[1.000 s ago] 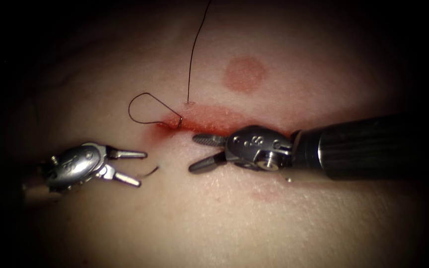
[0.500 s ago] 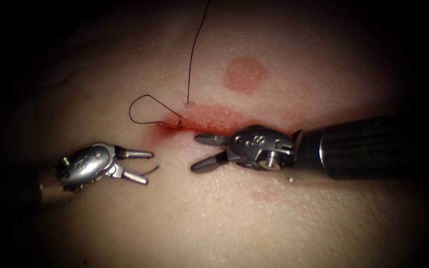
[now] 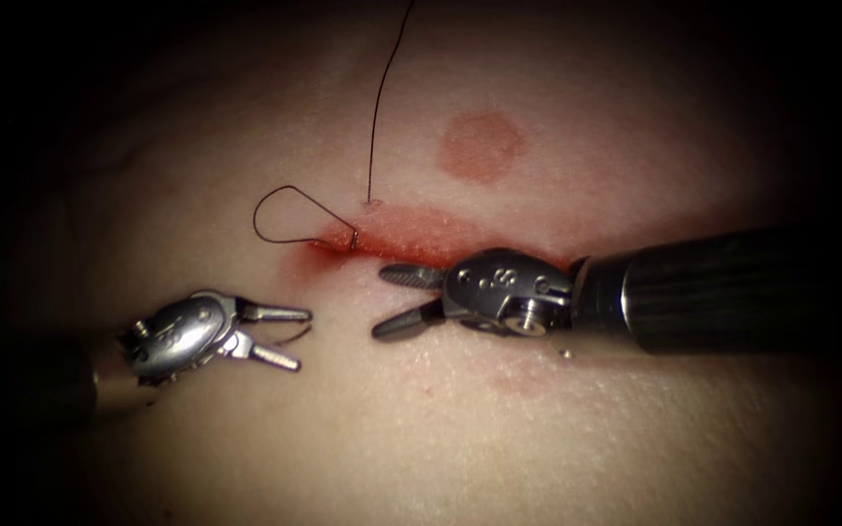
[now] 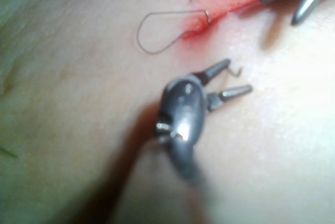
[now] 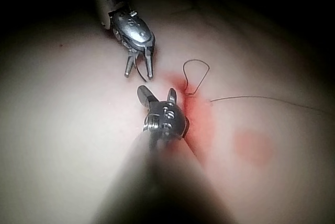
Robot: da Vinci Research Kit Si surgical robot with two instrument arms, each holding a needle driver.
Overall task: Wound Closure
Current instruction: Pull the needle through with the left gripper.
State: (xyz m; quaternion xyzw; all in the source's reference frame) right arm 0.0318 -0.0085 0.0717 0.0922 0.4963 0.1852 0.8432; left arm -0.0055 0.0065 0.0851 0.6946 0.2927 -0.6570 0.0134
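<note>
Steel-grey left tool [image 3: 289, 339] [image 4: 239, 77] [image 5: 138, 75] — jaws moderately apart, gripping nothing, low over the tissue [image 3: 421, 438] to the left of the cut [image 3: 411, 242]. Between its two tips, a short dark curved piece [image 3: 296, 335] [image 4: 238, 70], apparently standing out of the tissue; most probably the needle's point, though too thin to say surely.

Further out, at the left end of the cut, a small hook [image 3: 354, 237] rising from the red fluid [image 3: 440, 234], with the thread [image 3: 275, 209] making a loop to its left and a second strand running away upward.

Right tool [image 3: 382, 304] [image 5: 157, 94] [image 4: 280, 8] — jaws widely apart too, empty, lying just right of that hook along the lower edge of the cut.

Seemingly a matter of taking the curved piece. Advisable to close a little behind the very tip and squarely across the jaws, never on the point itself. Better to follow its own curve, not drag straight. Keep clear of the loop, so as not to catch thread together with metal.
</note>
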